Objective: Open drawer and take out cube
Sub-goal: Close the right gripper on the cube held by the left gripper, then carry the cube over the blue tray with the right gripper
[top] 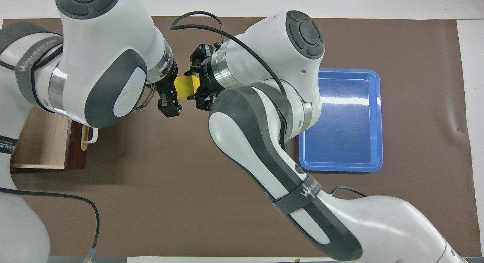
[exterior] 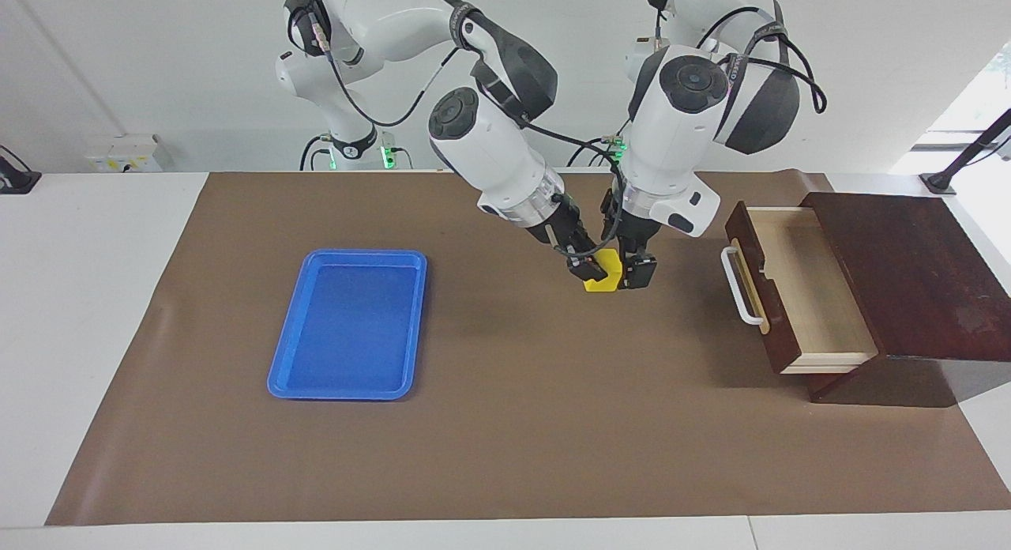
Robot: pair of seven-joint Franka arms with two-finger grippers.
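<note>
Two claws meet at the cube (exterior: 600, 270), up over the surface (exterior: 513, 423) near the open drawer (exterior: 806, 289). My right claw (exterior: 586, 269) pinches it; my left claw (exterior: 634, 272) gapes empty. I pull left away straight, so the cube doesn't get bumped.

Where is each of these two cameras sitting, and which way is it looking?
Facing view: high across the table, looking at both robots, arms partly cut off at the top edge, the open drawer at the left arm's end.
Overhead view: high above the robots' end, looking steeply down; upper arms fill it, the blue tray mostly in view.
Both show the yellow cube held by the right gripper, the open left gripper beside it, over the brown mat.
</note>
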